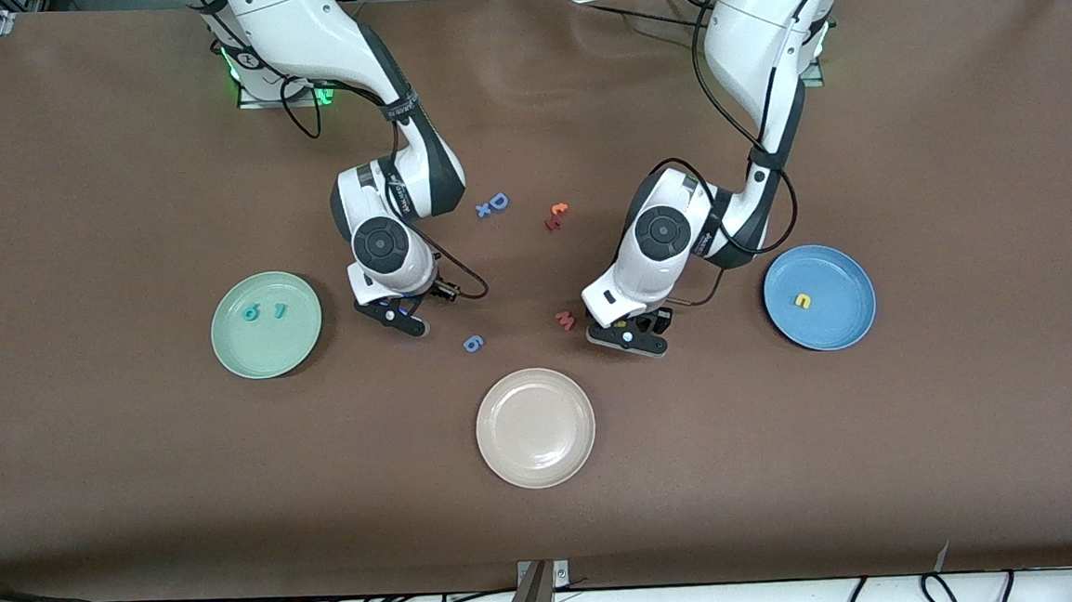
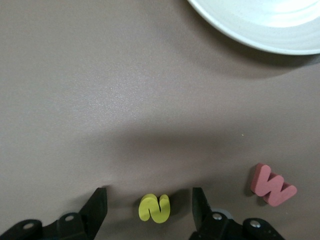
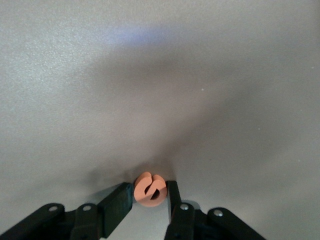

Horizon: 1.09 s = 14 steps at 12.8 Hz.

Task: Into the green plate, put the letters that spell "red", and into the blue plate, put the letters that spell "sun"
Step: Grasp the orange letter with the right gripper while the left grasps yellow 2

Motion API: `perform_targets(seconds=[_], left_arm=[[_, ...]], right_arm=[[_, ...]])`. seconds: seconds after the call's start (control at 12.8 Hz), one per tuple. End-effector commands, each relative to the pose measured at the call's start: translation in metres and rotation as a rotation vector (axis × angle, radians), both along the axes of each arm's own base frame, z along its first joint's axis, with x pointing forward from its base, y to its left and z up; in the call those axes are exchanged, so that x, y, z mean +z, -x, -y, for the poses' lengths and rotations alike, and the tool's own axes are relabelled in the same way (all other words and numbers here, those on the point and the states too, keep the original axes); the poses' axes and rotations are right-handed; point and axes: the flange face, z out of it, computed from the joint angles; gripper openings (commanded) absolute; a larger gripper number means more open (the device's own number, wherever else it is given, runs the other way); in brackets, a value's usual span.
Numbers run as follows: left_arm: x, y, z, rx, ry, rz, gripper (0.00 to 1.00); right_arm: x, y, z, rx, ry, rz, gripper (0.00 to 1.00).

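The green plate [image 1: 267, 350] holds a teal "d" [image 1: 251, 311] and a teal "r" [image 1: 281, 309]. Beside that plate, low over the table, my right gripper [image 1: 404, 320] [image 3: 149, 186] is part open around the orange "e" [image 3: 150, 194], with a finger on each side. The blue plate [image 1: 821, 330] holds a yellow "n" [image 1: 803, 300]. My left gripper [image 1: 629, 337] [image 2: 149, 192] is low over the table between the blue plate and the cream plate. It is open, and the yellow "s" [image 2: 154, 208] lies on the table between its fingers with a gap on each side.
A cream-white plate [image 1: 535, 427] [image 2: 260, 30] lies nearest the front camera. A pink "M" [image 1: 565, 319] [image 2: 272, 185] lies beside the left gripper, and a periwinkle "6" piece [image 1: 472, 343] beside the right one. A blue "D" [image 1: 497, 201] and a red-orange pair [image 1: 556, 216] lie between the arms.
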Motion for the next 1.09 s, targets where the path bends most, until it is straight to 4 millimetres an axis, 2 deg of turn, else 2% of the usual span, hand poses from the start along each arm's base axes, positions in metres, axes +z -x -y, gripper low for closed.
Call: perform_targets(seconds=[0.0, 0.31, 0.39, 0.62, 0.7, 1.01], left_arm=[[-0.001, -0.004, 0.005, -0.008, -0.017, 0.025, 0.60], [-0.004, -0.002, 0.006, -0.022, -0.025, 0.038, 0.40], [-0.004, -0.002, 0.005, -0.021, -0.024, 0.043, 0.32], [-0.005, -0.002, 0.005, -0.021, -0.023, 0.044, 0.32], [-0.005, -0.002, 0.005, -0.021, -0.023, 0.044, 0.27], [-0.007, -0.001, 0.006, -0.023, -0.024, 0.041, 0.28]], right_arm=[[-0.022, -0.007, 0.006, 0.011, 0.023, 0.049, 0.39], [-0.022, -0.007, 0.006, 0.008, 0.023, 0.048, 0.16], [-0.022, -0.007, 0.006, 0.007, 0.023, 0.048, 0.14], [-0.017, -0.008, 0.005, 0.003, 0.020, 0.049, 0.13], [-0.013, -0.010, 0.007, 0.004, 0.018, 0.052, 0.13], [0.019, -0.018, 0.022, 0.003, 0.039, 0.001, 0.13]])
